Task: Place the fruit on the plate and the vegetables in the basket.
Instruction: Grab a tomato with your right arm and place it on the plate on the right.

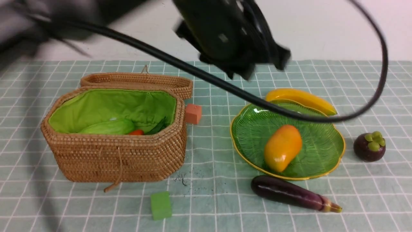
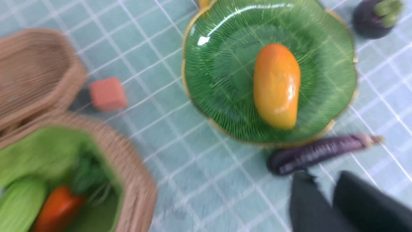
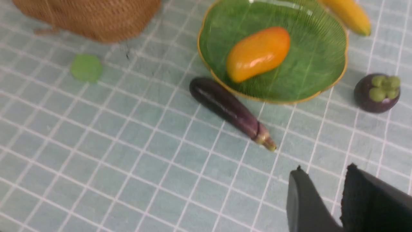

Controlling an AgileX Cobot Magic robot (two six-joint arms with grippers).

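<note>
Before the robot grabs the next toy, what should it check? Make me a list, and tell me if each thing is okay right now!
1. Basket open on top: ok, its green lining shows.
2. Carrot and cucumber in the basket: ok.
3. Mango on the plate: ok.
4. Eggplant in the basket: not ok, it lies on the table beside the plate.
5. Banana and mangosteen on the plate: not ok, both are off it.
6. Both pincers empty: ok, nothing shows between the tips of the left pincer or the right pincer.
</note>
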